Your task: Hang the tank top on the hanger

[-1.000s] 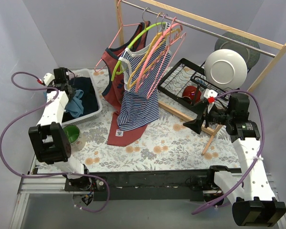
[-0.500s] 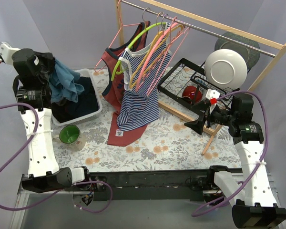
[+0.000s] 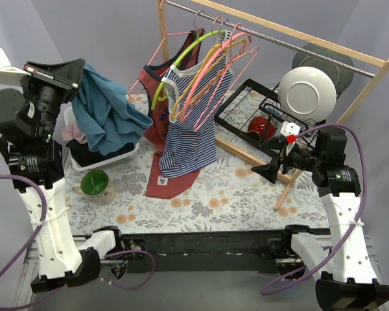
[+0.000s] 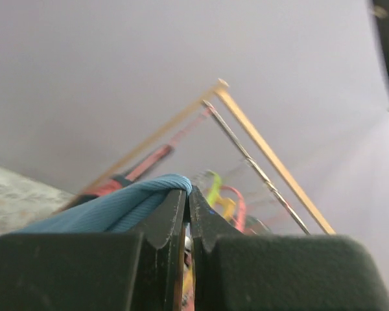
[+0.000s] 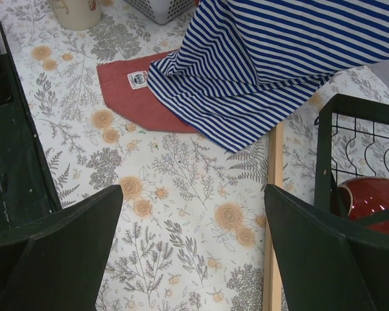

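The left gripper (image 4: 187,194) is pinching the tank top (image 3: 107,113) aloft, upper left, clearing the basket (image 3: 133,148); the right gripper (image 5: 193,194) is waiting spread.

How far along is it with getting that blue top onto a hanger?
Early on. Done: the left claw is shut on the tank top, which hangs in the air over the basket. In hand: only that; the right claw is open and empty. Left: the pink hangers all hang on the rail, and the top is on none.
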Robot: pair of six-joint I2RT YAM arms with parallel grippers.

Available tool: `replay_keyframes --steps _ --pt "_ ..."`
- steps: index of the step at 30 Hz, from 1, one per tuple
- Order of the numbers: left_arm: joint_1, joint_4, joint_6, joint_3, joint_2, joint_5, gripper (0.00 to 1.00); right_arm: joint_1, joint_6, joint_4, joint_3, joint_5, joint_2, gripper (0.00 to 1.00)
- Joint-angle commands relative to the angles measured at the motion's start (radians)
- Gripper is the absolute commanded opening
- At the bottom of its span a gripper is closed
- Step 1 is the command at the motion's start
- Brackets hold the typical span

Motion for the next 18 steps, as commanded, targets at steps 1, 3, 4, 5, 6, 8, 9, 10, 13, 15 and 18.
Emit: replay_keyframes --steps 1,3,4,5,6,8,9,10,13,15,18 --pt "-0.055 0.283 -0.050 -0.127 -0.073 0.356 0.00 0.001 -0.066 -0.044 0.049 -0.042 -0.010 0.99" --pt "-0.097 0.325 -0.024 -0.150 -0.099 0.428 0.00 0.003 -0.081 -0.045 0.042 -0.044 -0.014 0.99" --pt "-0.113 0.328 -0.008 -0.161 -0.111 0.433 0.00 0.003 -0.085 -0.047 0.035 -0.047 -0.016 0.98" --pt "-0.138 0.327 0.018 -0.181 -0.122 0.441 0.00 0.003 -0.092 -0.050 0.032 -0.053 -0.016 0.99" --pt "-0.140 0.346 0.026 -0.195 -0.146 0.456 0.00 0.003 -0.102 -0.052 0.030 -0.057 -0.014 0.99" --pt "-0.192 0.388 0.021 -0.248 -0.165 0.536 0.00 0.003 -0.116 -0.062 0.024 -0.079 -0.011 0.98" --pt "-0.199 0.450 -0.009 -0.268 -0.175 0.565 0.00 0.003 -0.134 -0.065 0.022 -0.085 -0.011 0.98" --pt "-0.209 0.490 -0.035 -0.296 -0.188 0.636 0.00 0.003 -0.147 -0.071 0.019 -0.094 -0.011 0.98" --pt "-0.245 0.612 -0.121 -0.374 -0.189 0.703 0.00 0.003 -0.209 -0.094 0.001 -0.130 -0.011 0.99" --pt "-0.279 0.668 -0.164 -0.417 -0.180 0.726 0.00 0.004 -0.228 -0.102 -0.014 -0.149 -0.007 0.99" --pt "-0.336 0.679 -0.160 -0.451 -0.159 0.731 0.00 0.007 -0.271 -0.121 -0.028 -0.180 0.001 0.98"
